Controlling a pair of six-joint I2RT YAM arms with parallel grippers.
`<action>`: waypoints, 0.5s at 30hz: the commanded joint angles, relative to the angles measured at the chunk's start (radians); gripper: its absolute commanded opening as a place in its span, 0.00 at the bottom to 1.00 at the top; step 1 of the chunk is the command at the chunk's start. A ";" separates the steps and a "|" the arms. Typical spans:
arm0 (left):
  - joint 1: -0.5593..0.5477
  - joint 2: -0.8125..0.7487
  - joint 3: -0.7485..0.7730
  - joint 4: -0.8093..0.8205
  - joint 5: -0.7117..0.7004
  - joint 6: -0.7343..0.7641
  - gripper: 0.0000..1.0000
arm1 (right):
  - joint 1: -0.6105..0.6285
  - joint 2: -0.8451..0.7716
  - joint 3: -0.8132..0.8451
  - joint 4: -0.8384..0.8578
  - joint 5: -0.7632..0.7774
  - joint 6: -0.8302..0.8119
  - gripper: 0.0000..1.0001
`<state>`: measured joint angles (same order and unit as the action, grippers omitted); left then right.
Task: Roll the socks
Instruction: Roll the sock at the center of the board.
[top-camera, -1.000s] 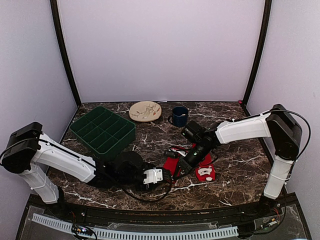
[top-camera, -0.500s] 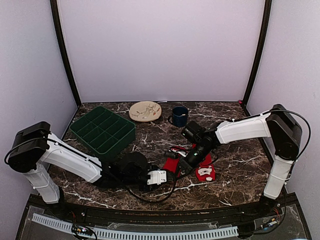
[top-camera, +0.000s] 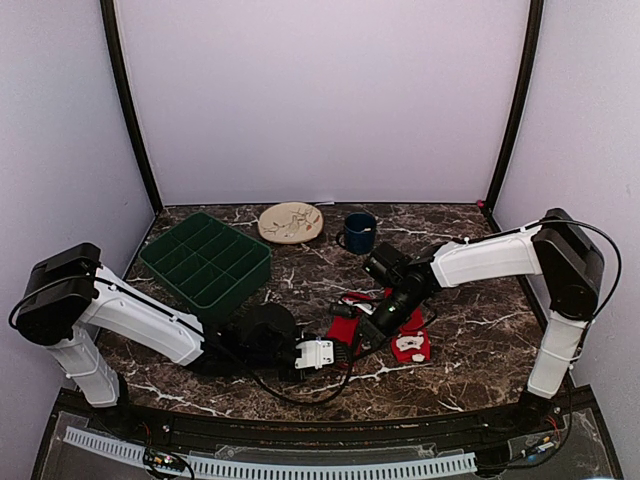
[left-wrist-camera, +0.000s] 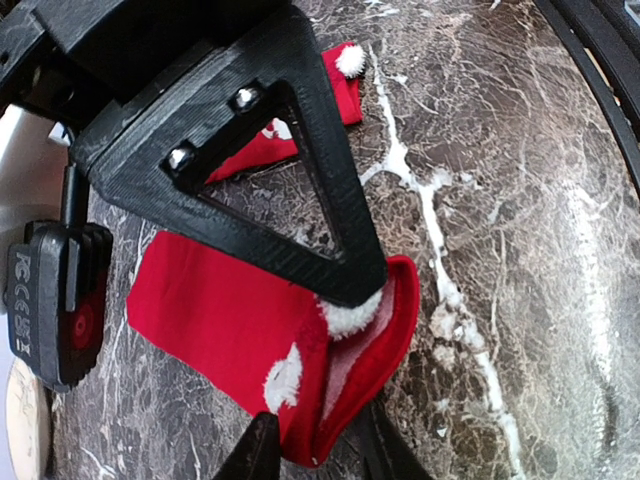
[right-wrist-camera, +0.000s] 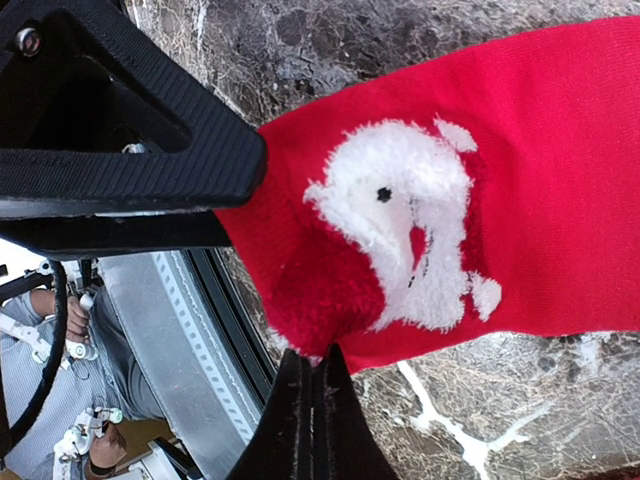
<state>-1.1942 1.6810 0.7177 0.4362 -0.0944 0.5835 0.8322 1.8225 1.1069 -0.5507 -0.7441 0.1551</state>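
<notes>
One of the red socks (top-camera: 343, 328) lies on the marble table just right of centre, and its white-fluffed end shows close up as the sock (left-wrist-camera: 230, 330). My left gripper (left-wrist-camera: 320, 442) is open, and its two fingertips (left-wrist-camera: 262, 447) straddle that sock's folded end without squeezing it. My right gripper (right-wrist-camera: 310, 368) is shut on the sock's (right-wrist-camera: 540, 180) edge beside a white figure pattern. In the top view it is the right gripper (top-camera: 372, 322), close to the left gripper (top-camera: 330, 352). The second sock (top-camera: 411, 345) lies flat to the right.
A green compartment tray (top-camera: 205, 260) stands at the back left. A beige plate (top-camera: 291, 221) and a dark blue mug (top-camera: 359, 231) sit near the back wall. The table's front rail (right-wrist-camera: 190, 330) runs close in front of the grippers.
My left gripper's jaws have narrowed around the sock's end. The right gripper has stayed shut on the sock.
</notes>
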 joint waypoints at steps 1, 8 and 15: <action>-0.004 -0.010 0.022 -0.002 0.009 0.001 0.28 | 0.003 0.009 0.018 -0.012 -0.006 -0.011 0.00; -0.003 -0.011 0.025 -0.018 0.018 -0.004 0.17 | 0.003 0.011 0.022 -0.015 -0.001 -0.012 0.00; -0.003 -0.002 0.034 -0.048 0.033 -0.021 0.00 | 0.003 0.012 0.025 -0.018 0.007 -0.005 0.00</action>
<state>-1.1942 1.6810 0.7223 0.4175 -0.0822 0.5751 0.8322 1.8240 1.1088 -0.5617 -0.7418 0.1543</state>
